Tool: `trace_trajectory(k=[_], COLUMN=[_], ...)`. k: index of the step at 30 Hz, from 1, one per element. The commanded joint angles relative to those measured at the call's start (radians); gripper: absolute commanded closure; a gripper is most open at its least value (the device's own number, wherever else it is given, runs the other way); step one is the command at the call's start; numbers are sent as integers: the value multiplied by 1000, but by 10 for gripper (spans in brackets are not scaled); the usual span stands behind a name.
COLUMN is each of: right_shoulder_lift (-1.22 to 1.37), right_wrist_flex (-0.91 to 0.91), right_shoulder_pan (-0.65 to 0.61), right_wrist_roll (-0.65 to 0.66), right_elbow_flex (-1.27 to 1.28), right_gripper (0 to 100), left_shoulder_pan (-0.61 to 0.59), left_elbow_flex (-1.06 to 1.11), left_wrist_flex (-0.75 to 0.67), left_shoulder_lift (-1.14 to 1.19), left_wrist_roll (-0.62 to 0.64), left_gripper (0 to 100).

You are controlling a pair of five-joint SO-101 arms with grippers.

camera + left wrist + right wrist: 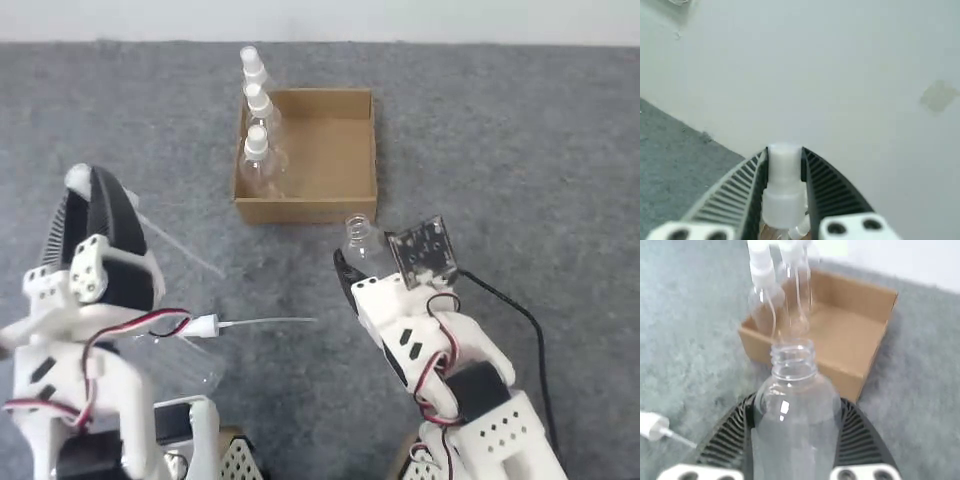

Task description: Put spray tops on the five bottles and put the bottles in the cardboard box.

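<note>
**Spray top clamped on the left, open bottle clamped on the right, three bottles boxed**

High view: The cardboard box [340,150] is seen at the far middle of the grey carpet [520,130]. Three capped bottles [258,150] are stood in a row inside it, along the wall on the left arm's side. The open bottle [361,238] is held upright just in front of the box's near corner by the right gripper [360,262]. The left gripper [85,190] is raised at the left of the table, with a white spray top [77,179] caught at its tip and a thin tube slanting away below it. A loose spray top [204,325] is laid on the carpet between the two arms, its tube pointed toward the right arm. What appears to be another clear bottle [200,365] is lying beside the left arm's base.

Left wrist view: The spray top [785,190] is pinched between the two ribbed fingers, which are pressed against its sides. A pale wall [855,75] is seen behind it.

Right wrist view: The open bottle [792,385] is clamped by its body between the fingers, and its threaded neck is left bare. The box [850,330] is seen just beyond it, with the capped bottles [762,295] inside. The loose spray top [652,425] is seen on the carpet to one side.
</note>
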Motion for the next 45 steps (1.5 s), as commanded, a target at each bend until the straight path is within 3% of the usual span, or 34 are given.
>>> trace_trajectory(k=[1,10,18,24,29,45], right_shoulder_lift=[-67,-140,-268,-400,-421,-410], right_wrist_flex=[-42,-44,-183,-271,-282,-277], right_shoulder_pan=[-10,-59,-68,-111,-191,-246], right_wrist_roll=[2,2,8,167,264,272], right_elbow_flex=[0,54,195,331,374,374], right_gripper=[969,965,965,966,968,968], left_shoulder_pan=[52,141,169,261,269,267], left_elbow_flex=[-12,-13,-13,-12,-12,-7], left_wrist_flex=[-38,-115,-176,-170,-138,-117], left_shoulder_lift=[-28,-48,-48,-48,-48,-48], left_wrist_roll=[21,20,20,18,21,74], left_gripper=[989,990,990,990,990,990])
